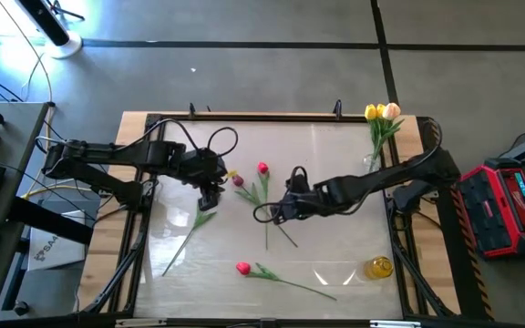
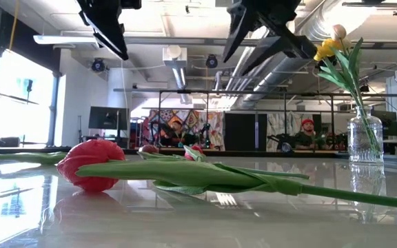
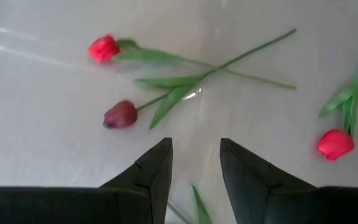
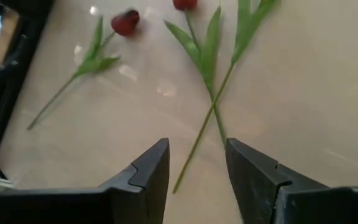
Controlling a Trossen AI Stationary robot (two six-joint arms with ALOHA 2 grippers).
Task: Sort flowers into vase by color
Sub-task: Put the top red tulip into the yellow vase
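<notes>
Both grippers hover open above the table and touch nothing. My left gripper (image 1: 210, 196) (image 3: 194, 143) hangs over the upper end of a green stem (image 1: 185, 237) whose head it hides; a leaf (image 3: 197, 208) shows between its fingers. My right gripper (image 1: 276, 214) (image 4: 196, 144) is above the crossing stems (image 4: 213, 112) of a red tulip (image 1: 262, 168) and a maroon tulip (image 1: 238, 180), which lie flat. Another red tulip (image 1: 242, 268) (image 2: 88, 165) lies near the near edge. A glass vase (image 1: 376, 159) (image 2: 365, 138) holds two yellow tulips and a peach one (image 1: 383, 112).
A small yellow jar (image 1: 380, 267) stands near the table's right near corner. The glass vase stands at the far right corner. The table top (image 1: 335, 168) is glossy, with a black frame around it. Cables loop behind my left arm (image 1: 221, 141).
</notes>
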